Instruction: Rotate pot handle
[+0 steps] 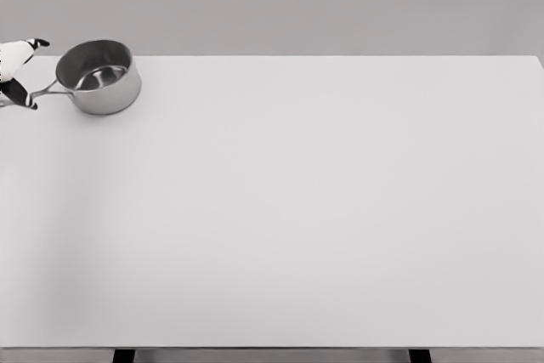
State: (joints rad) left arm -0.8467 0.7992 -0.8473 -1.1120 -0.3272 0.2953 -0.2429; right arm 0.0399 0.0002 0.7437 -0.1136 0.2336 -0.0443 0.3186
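Observation:
A shiny steel pot stands on the white table at its far left corner. Its thin handle points left and slightly toward me. My left hand pokes in at the picture's left edge, mostly cut off. Two black-tipped fingers show, spread wide apart: one is well above the handle, level with the pot's rim, and the other is at the handle's outer end. The hand is open and holds nothing. My right arm is out of view.
The table's far edge runs just behind the pot, and its left edge lies close to the hand. Two dark table legs show under the near edge.

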